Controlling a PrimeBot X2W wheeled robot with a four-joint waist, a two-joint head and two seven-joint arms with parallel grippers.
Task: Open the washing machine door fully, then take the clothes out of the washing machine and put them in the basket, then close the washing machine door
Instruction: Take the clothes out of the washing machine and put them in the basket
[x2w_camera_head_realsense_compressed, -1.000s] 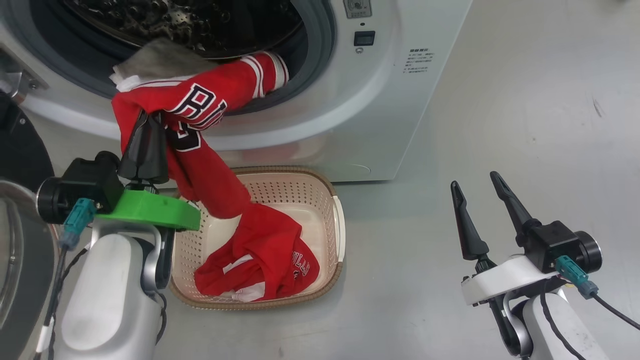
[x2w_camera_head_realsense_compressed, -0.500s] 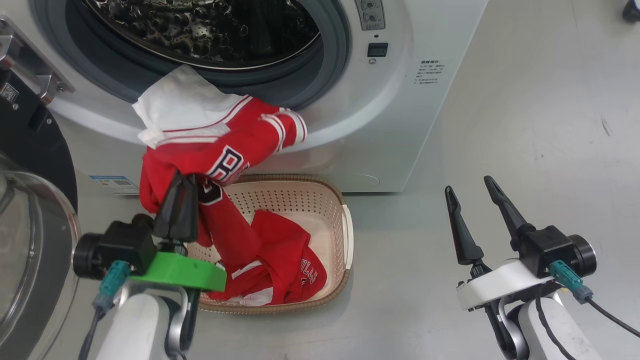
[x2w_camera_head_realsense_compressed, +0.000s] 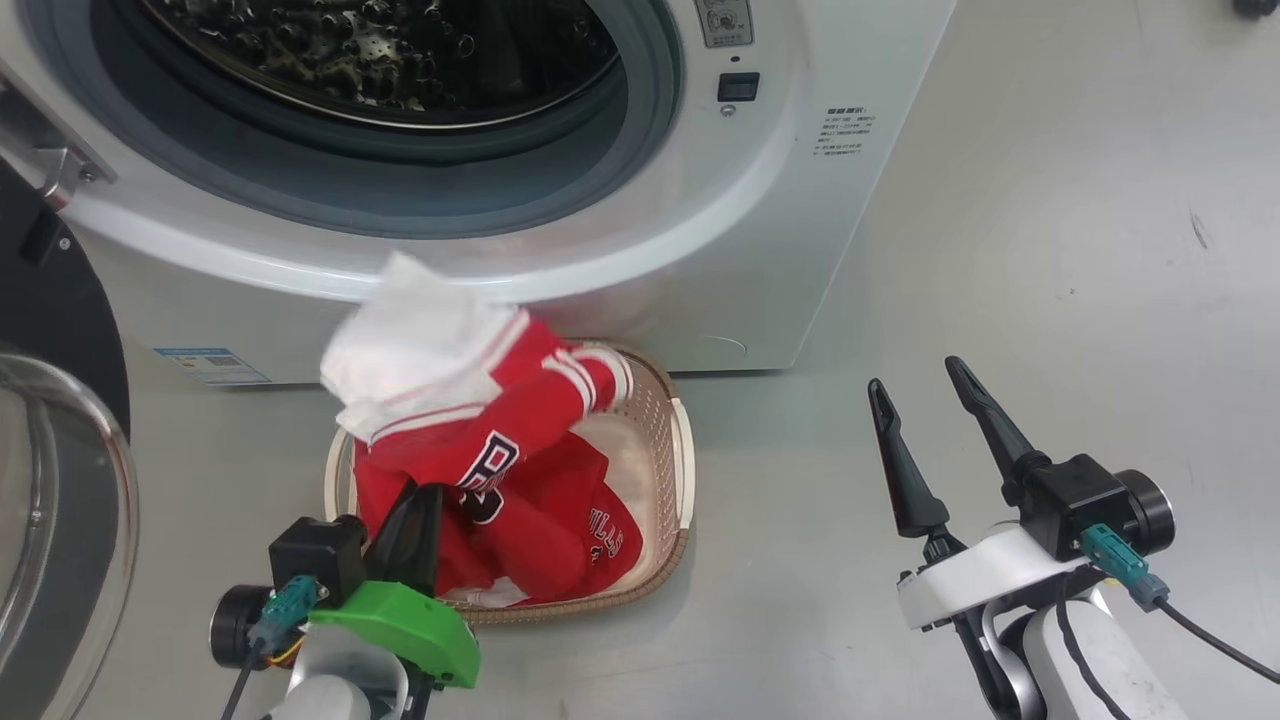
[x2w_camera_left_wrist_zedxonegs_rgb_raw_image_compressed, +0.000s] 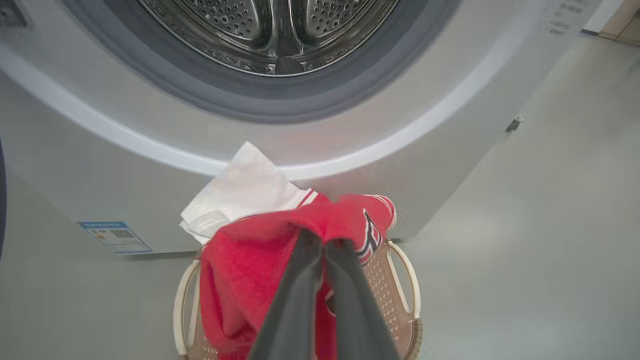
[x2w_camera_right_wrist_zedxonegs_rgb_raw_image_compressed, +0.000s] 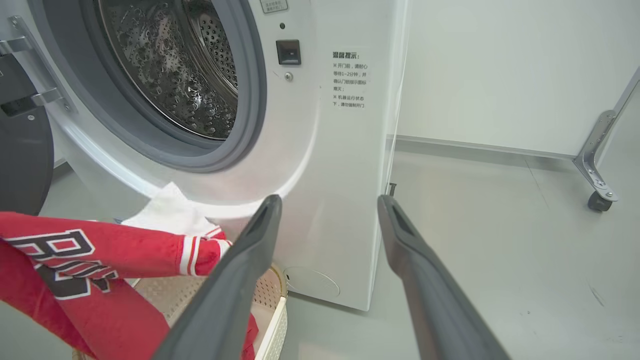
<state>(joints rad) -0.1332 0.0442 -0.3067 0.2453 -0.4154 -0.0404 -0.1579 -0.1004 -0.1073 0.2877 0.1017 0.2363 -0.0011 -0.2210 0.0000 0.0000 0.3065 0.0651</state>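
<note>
Head view puts my left claw (x2w_camera_head_realsense_compressed: 418, 492) nearest, low on the left, its two fingers pinched together on a fold of the clothes (x2w_camera_head_realsense_compressed: 520, 440). The red bundle hangs from that grip over the basket (x2w_camera_head_realsense_compressed: 660, 420), and its lower folds lie inside. A white part of the fabric sticks up on the washer's side. My right claw (x2w_camera_head_realsense_compressed: 915, 375) sits off to the right with its fingers spread and nothing between them, over bare floor (x2w_camera_head_realsense_compressed: 1000, 250) and well apart from the basket.

The floor is smooth pale grey, slightly glossy, with a few dark scuffs out to the right. The basket stands on it just in front of the washer (x2w_camera_head_realsense_compressed: 780, 230). At my left edge the door (x2w_camera_head_realsense_compressed: 60, 310) stands swung open, its black rim above and its clear glass bowl below.

Farther on, the washer's white front carries a blue sticker (x2w_camera_head_realsense_compressed: 212, 365) low on the left. A grey gasket (x2w_camera_head_realsense_compressed: 640, 120) rings the round opening, and the perforated steel drum (x2w_camera_head_realsense_compressed: 380, 50) lies behind it.

In the right wrist view, a pale wall (x2w_camera_right_wrist_zedxonegs_rgb_raw_image_compressed: 500, 65) meets the floor beyond the washer's side. A metal leg on a caster (x2w_camera_right_wrist_zedxonegs_rgb_raw_image_compressed: 597, 200) stands at the far right.
</note>
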